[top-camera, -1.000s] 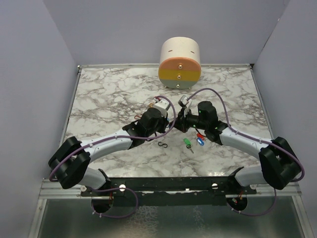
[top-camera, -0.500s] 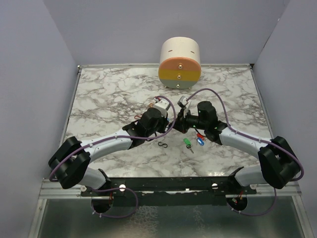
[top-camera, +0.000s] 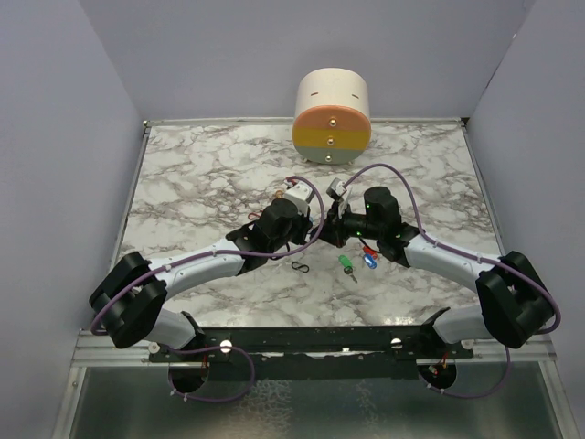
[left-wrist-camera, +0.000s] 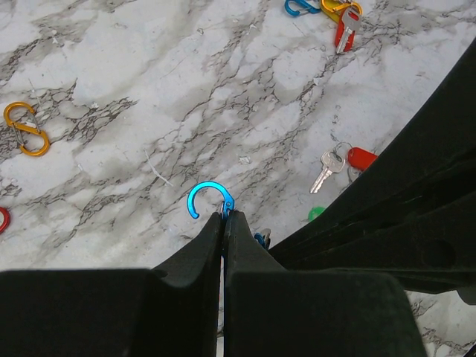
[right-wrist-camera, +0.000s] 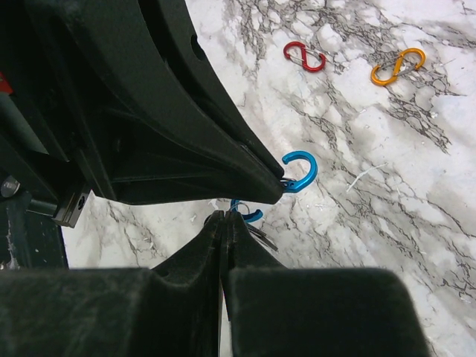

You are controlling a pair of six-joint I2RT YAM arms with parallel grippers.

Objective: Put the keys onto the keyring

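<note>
The keyring is a blue S-shaped clip (left-wrist-camera: 208, 197) and my left gripper (left-wrist-camera: 224, 217) is shut on its middle, one hook poking out past the tips. In the right wrist view the same clip (right-wrist-camera: 301, 172) sticks out of the left fingers. My right gripper (right-wrist-camera: 225, 217) is shut on what looks like a key, with a thin dark blade (right-wrist-camera: 258, 236) beside the clip's lower hook. Both grippers (top-camera: 315, 222) (top-camera: 333, 225) meet tip to tip mid-table. On the marble lie a red key (left-wrist-camera: 343, 161), a green key (top-camera: 345, 263) and a blue key (top-camera: 368, 262).
A cream drum with orange, yellow and grey bands (top-camera: 332, 114) stands at the back edge. Loose clips lie around: orange (left-wrist-camera: 24, 128), red (right-wrist-camera: 303, 56), black (top-camera: 300, 267). A cluster of clips with a red key (left-wrist-camera: 343, 30) lies further off.
Almost nothing: both grippers stay shut and tip to tip at mid-table, with only a very slight shift of the wrists.
</note>
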